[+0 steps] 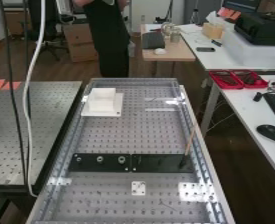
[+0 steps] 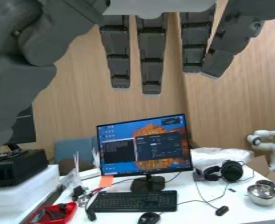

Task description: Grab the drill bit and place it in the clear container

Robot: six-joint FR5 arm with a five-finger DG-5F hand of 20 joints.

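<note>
In the wrist view my hand (image 2: 152, 55) has its dark grey fingers straight and apart, with nothing between them; it is turned towards a desk and a wood-panelled wall. On the bench in the high view, a thin tan rod (image 1: 189, 141) stands slightly tilted at the right end of a black plate (image 1: 157, 163). Whether this rod is the drill bit I cannot tell. A second black plate (image 1: 108, 169) to its left carries round metal-ringed fittings (image 1: 100, 159). I cannot make out which thing is the clear container.
A white block (image 1: 102, 98) on a white base (image 1: 112, 111) stands at the bench's far left. Near the middle lies a small white plate (image 1: 139, 188). Cables (image 1: 28, 120) hang at the left. A side desk holds red trays (image 1: 237, 79) and a mouse (image 1: 272, 133); a monitor (image 2: 145, 146) faces my hand.
</note>
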